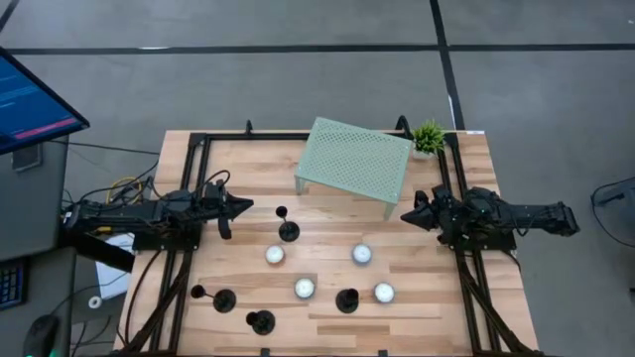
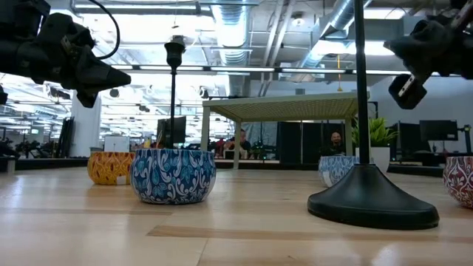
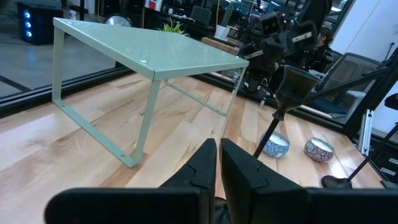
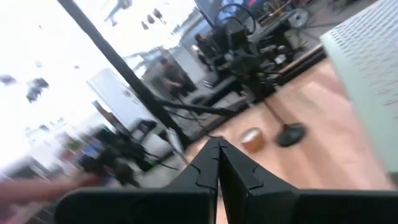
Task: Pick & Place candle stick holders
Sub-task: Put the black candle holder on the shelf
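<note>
Four black candle stick holders stand upright on their round bases on the wooden table: one mid-table (image 1: 288,230), two at the near left (image 1: 225,300) (image 1: 262,321), and one near centre (image 1: 347,300). In the low view one holder's base (image 2: 373,203) stands close and another's cup (image 2: 174,50) shows farther back. My left gripper (image 1: 248,204) is shut and empty, above the table left of the mid-table holder, whose cup shows in the left wrist view (image 3: 298,84). My right gripper (image 1: 405,215) is shut and empty, by the green stand's right leg.
A pale green perforated stand (image 1: 355,161) sits at the table's far middle, with a small potted plant (image 1: 429,137) at the far right. Several white tealights in patterned tins (image 1: 275,255) (image 1: 362,254) (image 1: 305,289) (image 1: 384,293) lie among the holders. People show in the room behind.
</note>
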### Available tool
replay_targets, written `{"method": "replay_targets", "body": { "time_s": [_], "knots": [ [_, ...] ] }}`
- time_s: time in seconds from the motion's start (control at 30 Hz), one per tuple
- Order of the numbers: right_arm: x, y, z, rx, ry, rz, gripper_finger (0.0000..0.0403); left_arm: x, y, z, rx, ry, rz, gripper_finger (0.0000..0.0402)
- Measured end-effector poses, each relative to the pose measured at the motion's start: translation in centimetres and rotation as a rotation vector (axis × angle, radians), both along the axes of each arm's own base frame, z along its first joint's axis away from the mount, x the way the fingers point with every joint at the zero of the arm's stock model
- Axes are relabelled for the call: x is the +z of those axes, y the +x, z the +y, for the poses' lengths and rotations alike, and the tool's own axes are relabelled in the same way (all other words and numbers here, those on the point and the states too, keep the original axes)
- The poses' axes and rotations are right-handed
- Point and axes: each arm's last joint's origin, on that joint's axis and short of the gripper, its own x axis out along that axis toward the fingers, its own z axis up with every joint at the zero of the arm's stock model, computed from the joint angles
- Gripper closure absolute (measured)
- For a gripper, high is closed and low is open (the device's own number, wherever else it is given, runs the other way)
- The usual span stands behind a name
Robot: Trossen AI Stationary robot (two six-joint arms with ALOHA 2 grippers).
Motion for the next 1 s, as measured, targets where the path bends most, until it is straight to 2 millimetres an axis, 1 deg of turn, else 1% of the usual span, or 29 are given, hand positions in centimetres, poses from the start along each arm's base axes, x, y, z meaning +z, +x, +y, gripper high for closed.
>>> {"method": "replay_targets", "body": {
  "time_s": [0.07,0.13,0.27,0.4,0.47,0.63,0.73,0.83,0.93,1.0],
  "knots": [
    [0.6,-0.1,0.1,0.031,0.068,-0.043,0.0403,0.0,0.0,0.0,0.000,0.000,0.000,0.0380],
    [1.3,-0.2,0.3,0.077,0.080,-0.086,0.0403,0.0,0.0,0.0,0.000,0.000,0.000,0.0380],
    [4.2,-1.2,0.7,0.166,0.059,-0.279,0.0403,0.0,0.0,0.0,0.000,0.000,0.000,0.0380],
    [6.8,-2.2,1.0,0.170,-0.010,-0.341,0.0403,0.0,0.0,0.0,0.000,0.000,0.000,0.0380],
    [7.9,-2.5,1.0,0.143,-0.054,-0.330,0.0403,0.0,0.0,0.0,0.000,0.000,0.000,0.0380],
    [10.5,-2.3,1.3,0.143,-0.151,-0.222,0.0403,0.0,0.0,0.0,0.000,0.000,0.000,0.0380],
    [11.3,-1.1,1.7,0.179,-0.184,-0.062,0.0403,0.0,0.0,0.0,0.000,0.000,0.000,0.0380],
    [11.4,0.4,2.3,0.229,-0.202,0.129,0.0403,0.0,0.0,0.0,0.000,0.000,0.000,0.0380],
    [10.7,1.9,3.3,0.294,-0.202,0.323,0.0403,0.0,0.0,0.0,0.000,0.000,0.000,0.0380],
    [10.1,2.9,4.2,0.342,-0.193,0.410,0.0403,0.0,0.0,0.0,0.000,0.000,0.000,0.0380]
  ]
}}
